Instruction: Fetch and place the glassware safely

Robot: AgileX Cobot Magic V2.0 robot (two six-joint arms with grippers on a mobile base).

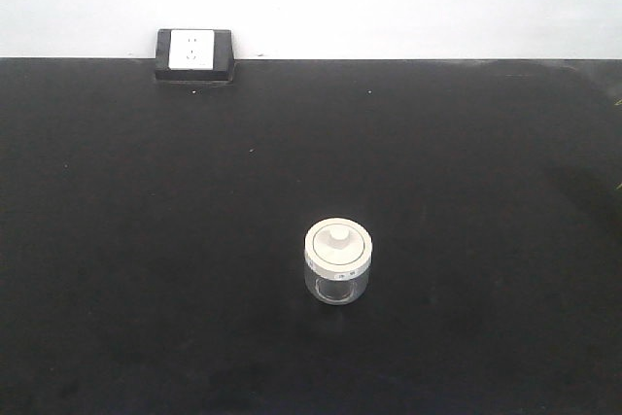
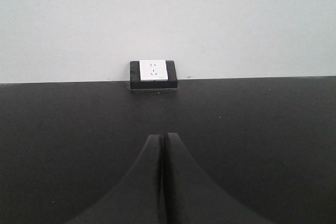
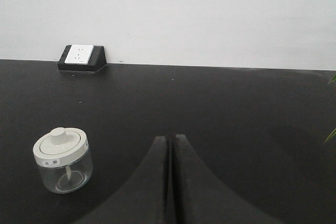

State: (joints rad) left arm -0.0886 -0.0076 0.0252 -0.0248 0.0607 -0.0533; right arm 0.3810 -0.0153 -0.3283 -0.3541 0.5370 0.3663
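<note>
The glassware, a small squat clear glass jar (image 1: 338, 262) with a round off-white knobbed lid, stands upright on the black table (image 1: 146, 240), near the middle. It also shows in the right wrist view (image 3: 63, 160), left of my right gripper (image 3: 171, 138), which is shut, empty and apart from it. My left gripper (image 2: 161, 137) is shut and empty; the jar is out of its view. Neither gripper shows in the front view.
A white-and-black wall socket box (image 1: 194, 55) sits at the table's far edge against the pale wall, also in the left wrist view (image 2: 153, 74) and the right wrist view (image 3: 82, 57). Green leaf tips (image 3: 331, 135) show at the right edge.
</note>
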